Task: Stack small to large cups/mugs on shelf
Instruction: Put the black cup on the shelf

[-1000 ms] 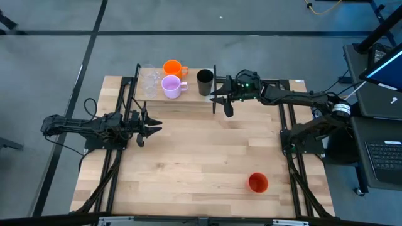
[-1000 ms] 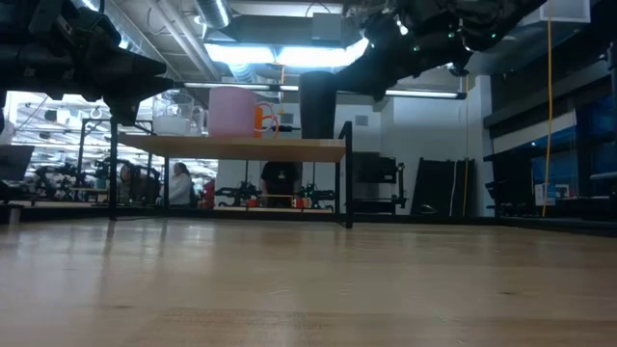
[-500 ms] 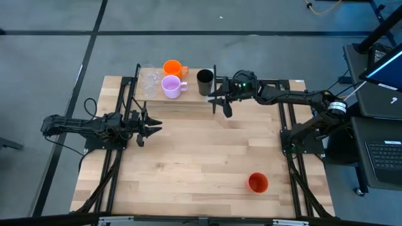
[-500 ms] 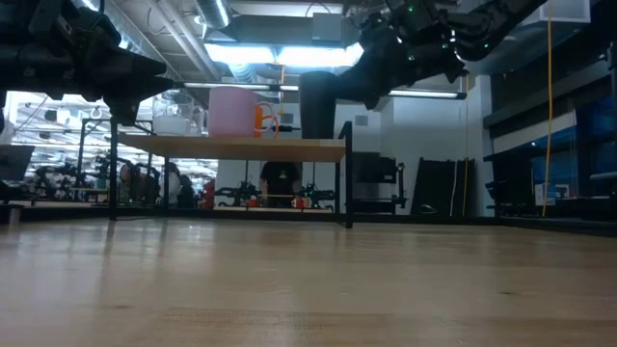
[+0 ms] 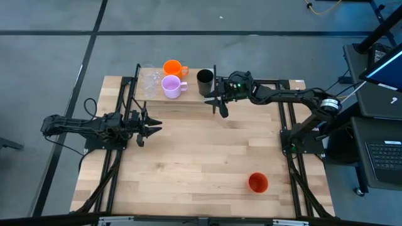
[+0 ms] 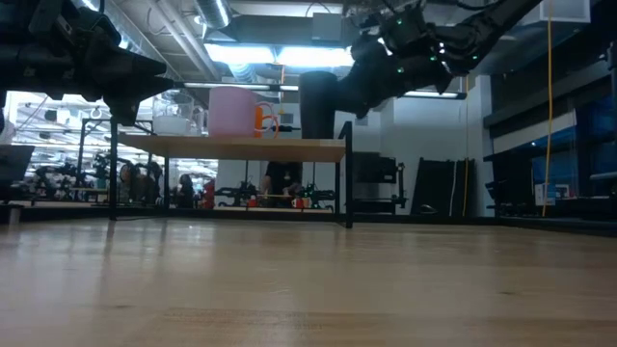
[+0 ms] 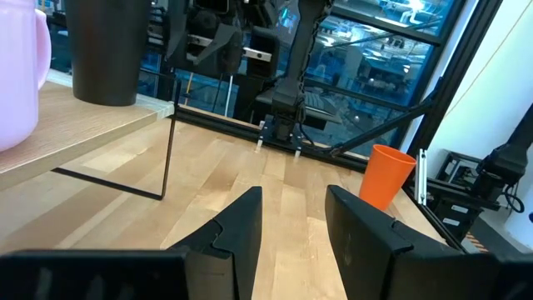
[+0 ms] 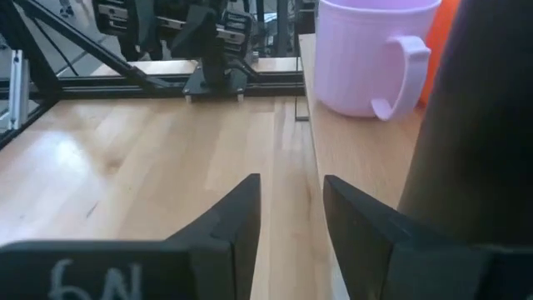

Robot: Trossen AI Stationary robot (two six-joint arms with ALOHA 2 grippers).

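The shelf (image 5: pixel 188 99) stands at the table's far edge. On it stand two clear glasses (image 5: pixel 149 81), an orange mug (image 5: pixel 171 67), a lilac mug (image 5: pixel 171 86) and a black tumbler (image 5: pixel 205 81), each on its base. A red-orange cup (image 5: pixel 257 182) stands upright on the table near the front right. My right gripper (image 5: pixel 217 102) is open and empty at the shelf's right end, pointing left, with the tumbler (image 8: pixel 475 125) close beside one finger. My left gripper (image 5: pixel 154 127) is open and empty at the table's left, in front of the shelf.
The shelf's thin black legs (image 6: pixel 347 178) stand at its corners, the right one close to my right gripper. Black frame rails (image 5: pixel 116 169) run along both sides of the table. Bare wood lies between the shelf and the red-orange cup.
My right gripper has moved a little toward the table's left, closer to the black tumbler at the shelf's right end. Its fingers stay open. The cups have not moved.
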